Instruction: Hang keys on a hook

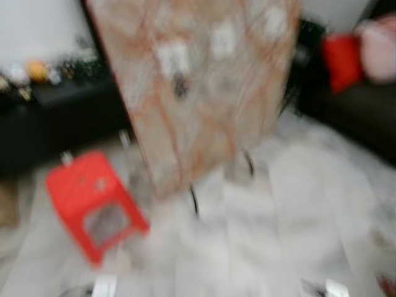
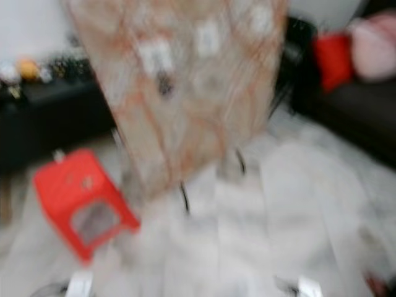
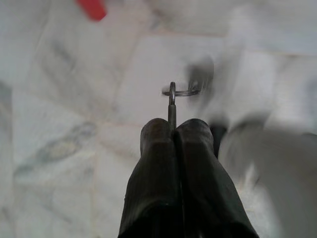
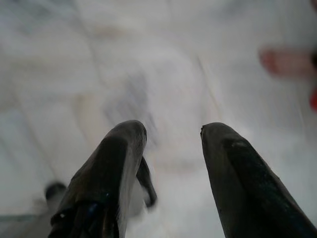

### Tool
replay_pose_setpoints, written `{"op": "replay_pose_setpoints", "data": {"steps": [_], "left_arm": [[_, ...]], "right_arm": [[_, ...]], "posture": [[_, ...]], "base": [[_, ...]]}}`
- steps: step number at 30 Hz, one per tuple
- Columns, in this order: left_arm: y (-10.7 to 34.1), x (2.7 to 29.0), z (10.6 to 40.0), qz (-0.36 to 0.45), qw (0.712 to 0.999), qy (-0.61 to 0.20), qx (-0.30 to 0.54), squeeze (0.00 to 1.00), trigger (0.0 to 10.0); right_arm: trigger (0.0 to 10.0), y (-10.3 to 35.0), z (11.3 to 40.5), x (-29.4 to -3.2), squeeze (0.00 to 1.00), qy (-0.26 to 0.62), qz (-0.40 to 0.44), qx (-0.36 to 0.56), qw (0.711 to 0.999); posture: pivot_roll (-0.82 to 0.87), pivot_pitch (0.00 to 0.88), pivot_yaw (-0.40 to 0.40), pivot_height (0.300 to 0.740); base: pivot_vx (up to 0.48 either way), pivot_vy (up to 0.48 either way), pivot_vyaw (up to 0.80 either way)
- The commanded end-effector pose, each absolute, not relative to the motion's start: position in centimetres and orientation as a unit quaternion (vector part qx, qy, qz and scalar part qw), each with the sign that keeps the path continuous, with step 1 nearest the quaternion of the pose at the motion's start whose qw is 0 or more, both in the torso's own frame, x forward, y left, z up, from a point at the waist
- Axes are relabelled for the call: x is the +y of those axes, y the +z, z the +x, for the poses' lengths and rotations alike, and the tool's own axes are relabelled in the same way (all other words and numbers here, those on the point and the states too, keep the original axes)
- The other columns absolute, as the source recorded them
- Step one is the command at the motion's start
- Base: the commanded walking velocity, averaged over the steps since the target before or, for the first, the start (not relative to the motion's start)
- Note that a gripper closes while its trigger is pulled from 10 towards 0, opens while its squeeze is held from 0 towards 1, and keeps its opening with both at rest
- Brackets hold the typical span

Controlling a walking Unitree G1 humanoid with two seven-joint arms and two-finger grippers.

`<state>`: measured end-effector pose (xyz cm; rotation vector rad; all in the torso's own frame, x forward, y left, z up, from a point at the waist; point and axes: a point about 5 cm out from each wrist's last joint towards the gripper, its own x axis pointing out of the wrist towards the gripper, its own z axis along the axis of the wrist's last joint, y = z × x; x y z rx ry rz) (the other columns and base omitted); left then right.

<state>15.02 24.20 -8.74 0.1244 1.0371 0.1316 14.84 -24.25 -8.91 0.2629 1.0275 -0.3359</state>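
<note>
The keys [image 3: 190,87] are gripped by their ring in the closed left pincer [image 3: 173,130], dangling over the marble floor [image 3: 59,129]. The right pincer [image 4: 171,136] is held open, empty. A blurred marble-patterned board [image 1: 198,80], where hooks cannot be made out, is seen ahead.

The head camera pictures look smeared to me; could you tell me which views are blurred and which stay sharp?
Both eye views are motion-blurred: the marble-patterned board and red stool have soft edges. Left wrist view: the left gripper and the key ring it pinches are fairly sharp, the floor beyond smeared. Right wrist view: open right gripper clear, background blurred.
</note>
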Motion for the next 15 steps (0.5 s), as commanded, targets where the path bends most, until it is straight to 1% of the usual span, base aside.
{"op": "replay_pose_setpoints", "data": {"steps": [1, 6, 11, 15], "left_arm": [[-9.1, 25.7, 13.0, 0.062, 0.846, 0.08, 0.524, 0.0, 10.0], [-9.2, 25.9, 12.4, 0.061, 0.843, 0.082, 0.529, 0.0, 10.0], [-9.6, 25.0, 12.2, 0.061, 0.839, 0.078, 0.535, 0.0, 10.0], [-9.8, 24.2, 12.3, 0.06, 0.839, 0.072, 0.536, 0.0, 10.0]], "right_arm": [[10.0, -9.1, 15.0, -23.3, 0.0, -0.15, 0.132, 0.487, 0.85], [10.0, -9.1, 15.0, -23.3, 0.0, -0.15, 0.131, 0.487, 0.851], [10.0, -9.1, 15.1, -23.4, 0.0, -0.148, 0.128, 0.487, 0.851], [10.0, -9.0, 15.1, -23.3, 0.0, -0.147, 0.126, 0.487, 0.852]], "posture": [[0.01, 0.0, 0.005, 0.74], [0.01, 0.0, 0.005, 0.74], [0.01, 0.0, 0.002, 0.74], [0.01, 0.0, -0.001, 0.74]], "base": [[0.405, 0.0, 0.0], [0.405, 0.0, 0.0], [0.384, 0.0, 0.0], [0.0, 0.0, 0.0]]}}
